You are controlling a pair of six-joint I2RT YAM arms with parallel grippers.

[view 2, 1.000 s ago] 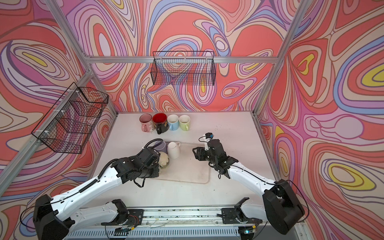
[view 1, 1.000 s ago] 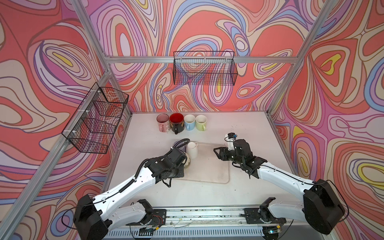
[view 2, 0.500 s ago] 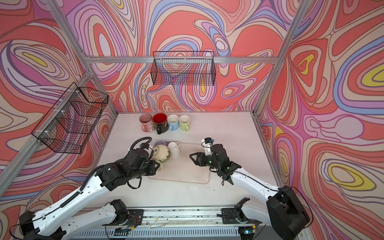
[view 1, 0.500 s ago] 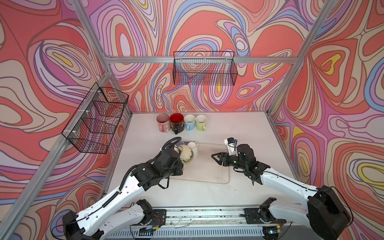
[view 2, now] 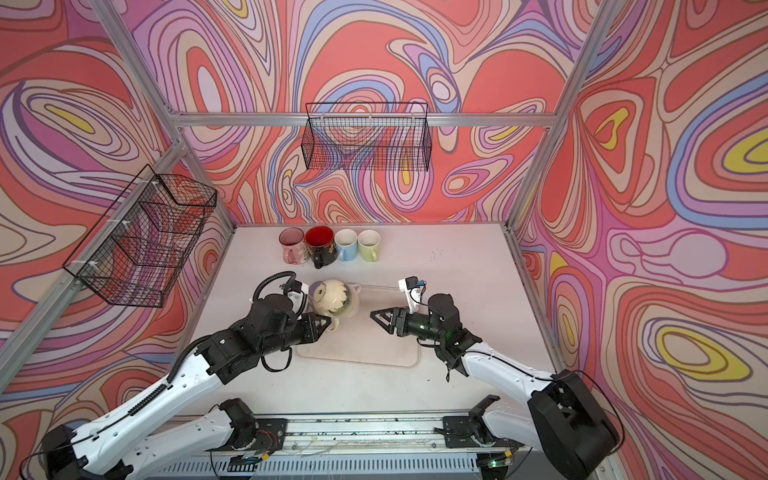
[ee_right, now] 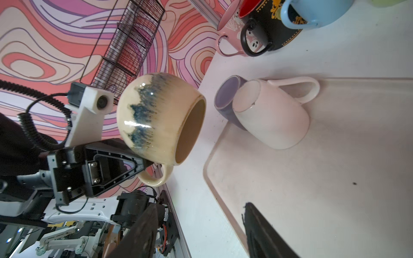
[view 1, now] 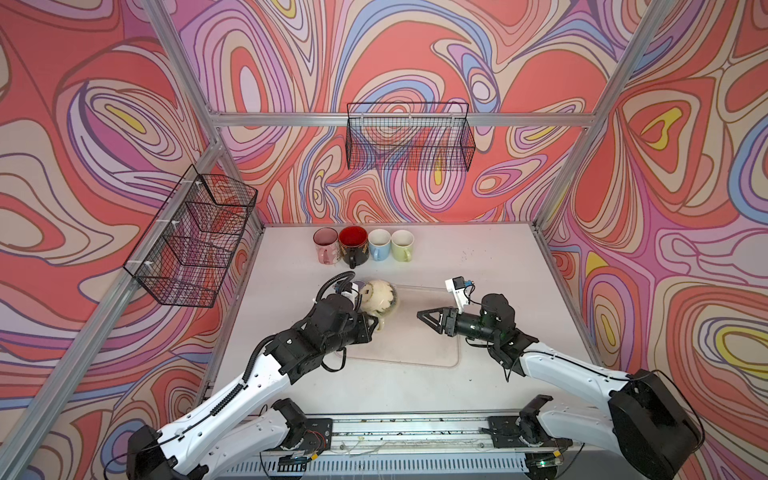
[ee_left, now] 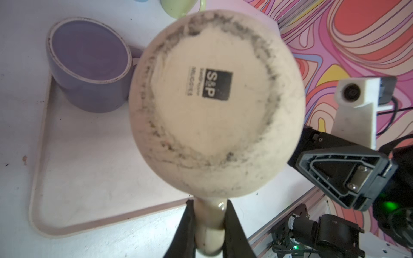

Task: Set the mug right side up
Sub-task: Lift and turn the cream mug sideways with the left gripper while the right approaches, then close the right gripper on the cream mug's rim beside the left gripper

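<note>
Stoneware, cream with a blue-green drip: mug [view 1: 379, 297] off the table [view 1: 478, 257] altogether, hanging above the far left corner of the tray [view 1: 407, 362]. Pinched by the handle [ee_left: 210, 221] between the closed jaws of the left gripper [view 1: 371, 322], a hold that leaves body and mouth free to swing with the wrist. Lying on its side in the air: stamped base filling the left wrist view, mouth opening toward the right gripper [view 1: 420, 316]. Judged roughly halfway through the turn, not yet right side up.

Held high, probably, to clear the lavender mug [ee_left: 89, 73] and white mug [ee_right: 272, 116], crowded touching one another in that same tray corner just beneath.

Right gripper empty, jaws standing apart, level over the middle of the tray, nose aimed at the mug yet apart from it. Perhaps parked ready to take or steady it, but cannot be told.

Next: more roll until the mouth faces up. Worth watching: round heavy body on a narrow handle grip, liable to pivot in the jaws.

Along the table's far edge, pink mug [view 1: 326, 245], black mug [view 1: 353, 248], blue mug [view 1: 379, 245] and green mug [view 1: 402, 246] in a row, mouths up, well apart from all this.
</note>
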